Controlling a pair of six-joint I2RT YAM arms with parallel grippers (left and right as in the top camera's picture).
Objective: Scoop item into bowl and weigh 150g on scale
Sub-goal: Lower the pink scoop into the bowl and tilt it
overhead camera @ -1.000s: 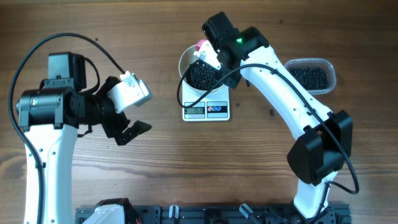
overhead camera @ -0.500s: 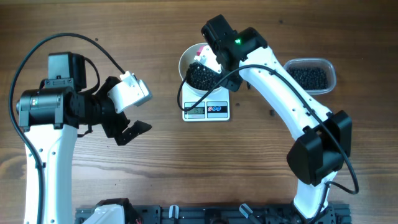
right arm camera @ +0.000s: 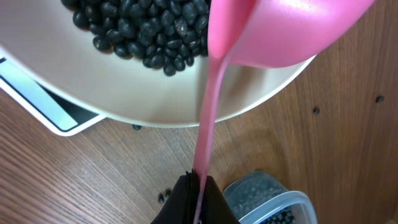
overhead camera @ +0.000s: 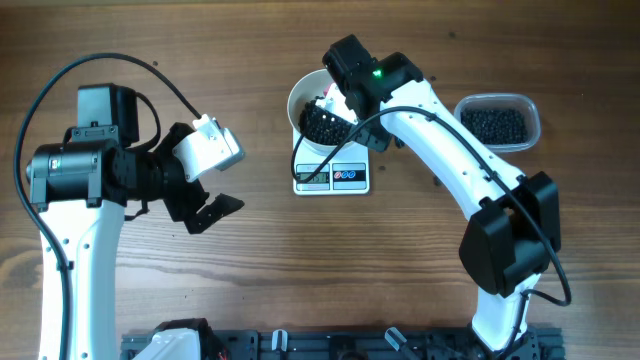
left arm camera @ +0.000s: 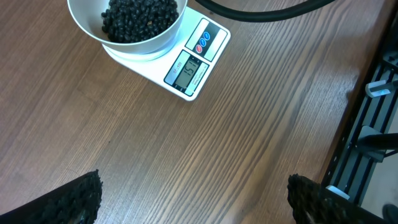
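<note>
At the table's (overhead camera: 300, 270) far middle, the scale (overhead camera: 350, 180) carries the bowl (overhead camera: 293, 104); our right gripper (right arm camera: 196, 186) pinches the pink scoop (right arm camera: 280, 31) above it, left gripper (overhead camera: 216, 212) idle, spread wide. We trickle beads (overhead camera: 322, 125) slowly onto the bowl's heap, watching the display (left arm camera: 188, 70)

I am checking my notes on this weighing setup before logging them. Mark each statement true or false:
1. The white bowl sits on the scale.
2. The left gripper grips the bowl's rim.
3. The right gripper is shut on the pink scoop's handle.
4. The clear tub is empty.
1. The white bowl sits on the scale. True.
2. The left gripper grips the bowl's rim. False: it is open, holds nothing and is well apart from the bowl.
3. The right gripper is shut on the handle of the pink scoop. True.
4. The clear tub is empty. False: it holds black beads.
</note>
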